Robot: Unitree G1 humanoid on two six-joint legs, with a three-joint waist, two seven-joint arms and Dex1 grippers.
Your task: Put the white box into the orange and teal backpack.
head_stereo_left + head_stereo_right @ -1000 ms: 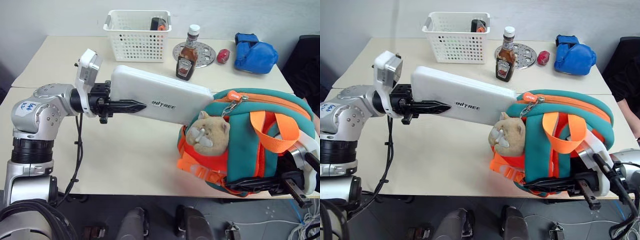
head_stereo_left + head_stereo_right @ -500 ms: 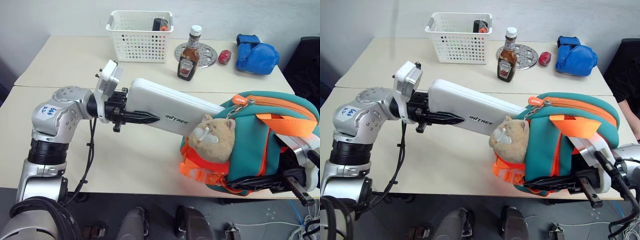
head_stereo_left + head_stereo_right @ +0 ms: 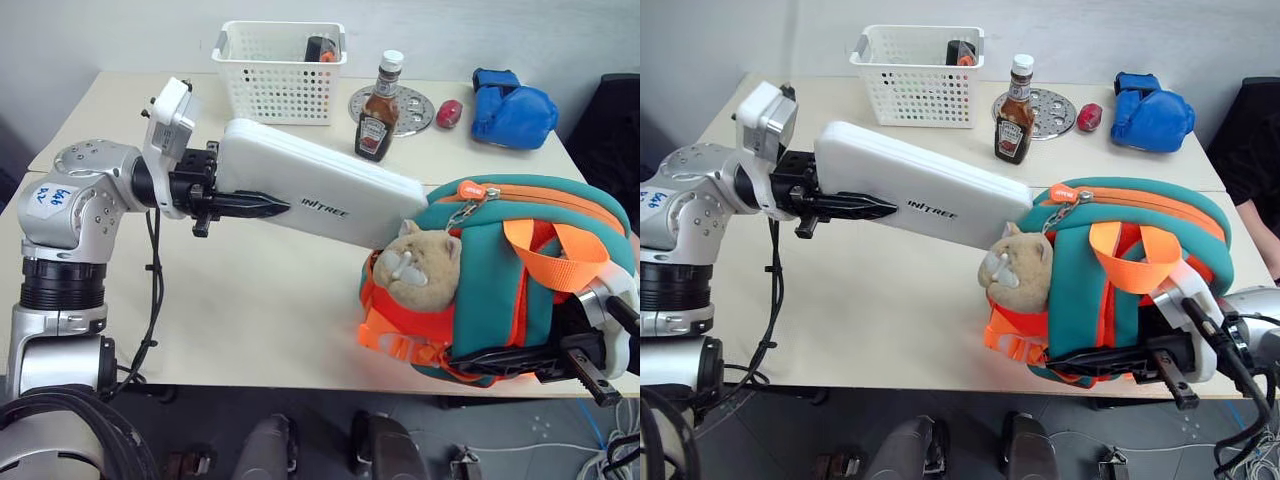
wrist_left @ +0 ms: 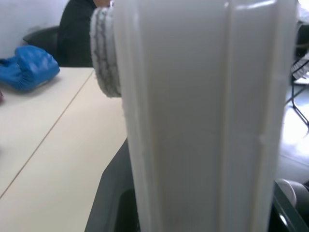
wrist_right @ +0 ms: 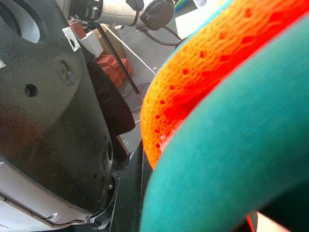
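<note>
Risk: left gripper [image 3: 262, 207] clamps only the near end of white box [image 3: 320, 195], whose far end meets the orange and teal backpack [image 3: 505, 275] (right gripper [image 3: 1150, 362] pinching its base) and may jam on the zip rim

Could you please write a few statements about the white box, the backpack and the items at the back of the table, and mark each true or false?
1. The left hand holds the white box off the table. True.
2. The box lies fully inside the backpack. False: its far end only meets the top.
3. The ketchup bottle lies on its side. False: upright.
4. A blue boxing glove lies near the far right corner. True.
</note>
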